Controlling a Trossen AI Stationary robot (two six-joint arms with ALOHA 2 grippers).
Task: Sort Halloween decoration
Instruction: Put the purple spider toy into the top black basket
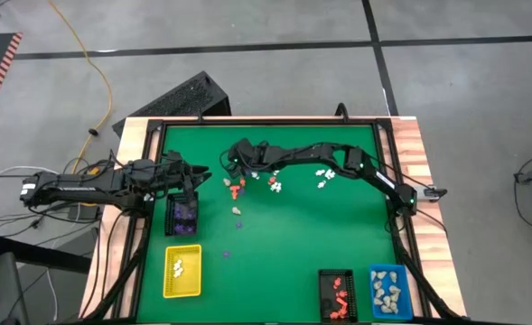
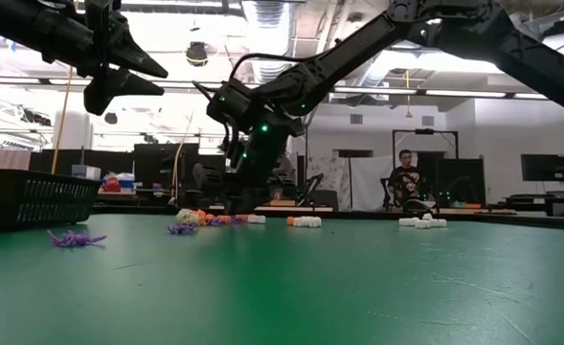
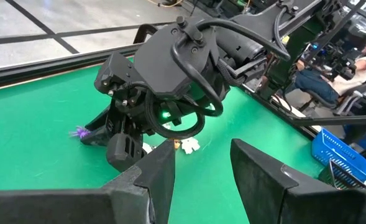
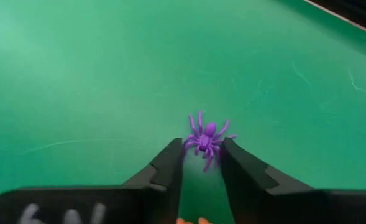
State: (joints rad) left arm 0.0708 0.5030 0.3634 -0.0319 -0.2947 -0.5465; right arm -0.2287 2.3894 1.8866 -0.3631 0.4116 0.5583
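Note:
The Halloween decoration lies scattered on the green mat [image 1: 293, 235]: orange pieces [image 1: 238, 187], white ones [image 1: 322, 176] and small purple ones [image 1: 238, 212]. My right gripper [image 4: 202, 158] reaches across to the mat's far left part [image 1: 232, 165], slanting down, its fingertips closing in on a purple spider [image 4: 205, 140]. The left wrist view shows that spider [image 3: 79, 132] beside the right gripper's dark fingers. My left gripper [image 1: 198, 178] hangs open and empty above a black tray [image 1: 182, 215] that holds purple pieces; its fingers stand apart in the left wrist view [image 3: 201, 168]. My right gripper is closing on the purple spider between its two fingertips, at the legs and rear of its body [image 4: 201, 149]. The fingers [image 4: 170, 163] come slanting down from the table's right side. The spider lies flat on the mat, its head end sticking out beyond the fingertips.
A yellow tray [image 1: 182, 271] with white pieces stands at the near left. A black tray [image 1: 338, 293] with orange-red pieces and a blue tray [image 1: 390, 291] with cream pieces stand at the near right. A purple spider [image 2: 76, 238] lies loose near the black tray's wall [image 2: 23, 196]. A person sits in the room behind the table.

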